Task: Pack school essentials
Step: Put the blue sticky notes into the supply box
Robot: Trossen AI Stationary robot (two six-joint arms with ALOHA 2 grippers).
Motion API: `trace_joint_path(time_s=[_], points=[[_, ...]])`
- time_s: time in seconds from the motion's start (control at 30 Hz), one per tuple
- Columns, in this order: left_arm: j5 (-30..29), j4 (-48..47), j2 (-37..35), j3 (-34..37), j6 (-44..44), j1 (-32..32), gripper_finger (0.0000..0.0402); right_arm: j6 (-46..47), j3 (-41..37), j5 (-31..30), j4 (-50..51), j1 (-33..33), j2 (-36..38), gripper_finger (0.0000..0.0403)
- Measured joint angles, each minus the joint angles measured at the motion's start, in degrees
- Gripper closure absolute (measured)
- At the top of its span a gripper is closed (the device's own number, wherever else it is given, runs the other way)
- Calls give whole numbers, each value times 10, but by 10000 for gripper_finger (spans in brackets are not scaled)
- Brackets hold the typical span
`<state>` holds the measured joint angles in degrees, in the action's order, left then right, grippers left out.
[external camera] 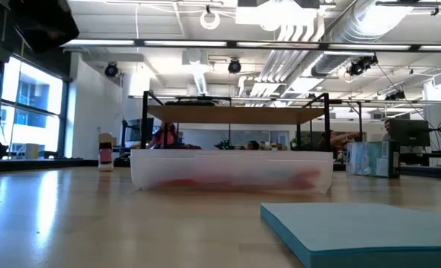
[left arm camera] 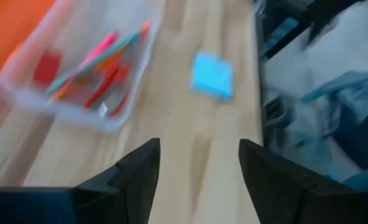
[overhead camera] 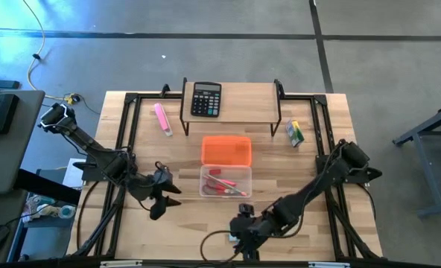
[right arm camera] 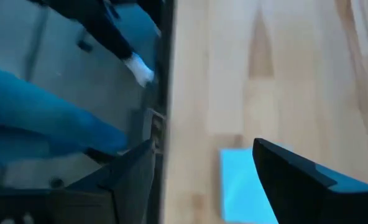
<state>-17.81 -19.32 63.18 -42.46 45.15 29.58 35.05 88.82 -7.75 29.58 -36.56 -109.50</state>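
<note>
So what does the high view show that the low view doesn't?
Only the high view shows both arms, the left hand open beside the clear bin, the right hand near the table's front edge, the orange lid, the calculator and the pink marker. Only the low view shows the blue sticky-note pad close up and the room behind. Both show the bin with red items inside and the wooden shelf.
</note>
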Motion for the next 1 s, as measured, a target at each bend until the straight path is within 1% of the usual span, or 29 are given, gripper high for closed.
trace_joint_path(time_s=[0.03, 0.1, 0.17, 0.23, 0.3, 0.37, 0.63, 0.77, 0.87, 1.0], points=[[-5, 19, 1, -3, -7, 3, 193, -6, 0, -7, 7, -4, -4, 141], [-19, 17, -8, -1, -28, 5, 193, -11, -1, -18, -1, -5, -13, 141], [-36, 39, -9, -3, -49, 6, 193, -17, -1, -39, 20, -9, -15, 141], [-42, 25, -17, -1, -56, 3, 193, -21, 0, -55, 15, -10, -18, 141], [-48, 36, -15, -4, -64, 0, 193, -22, -1, -74, 36, -11, -19, 141], [-55, 21, -18, -1, -72, -7, 193, -25, -1, -73, 35, -11, -19, 141], [-55, 39, -12, -2, -139, -21, 193, -20, -1, -73, 58, -13, -19, 141], [-51, 44, -12, -2, -140, -22, 193, -20, 0, -79, 58, -12, -23, 141], [-49, 44, -12, -2, -139, -22, 193, -21, 0, -78, 63, -11, -39, 141], [-49, 43, -12, -2, -139, -22, 193, 13, -1, -75, 70, -10, -51, 141]])
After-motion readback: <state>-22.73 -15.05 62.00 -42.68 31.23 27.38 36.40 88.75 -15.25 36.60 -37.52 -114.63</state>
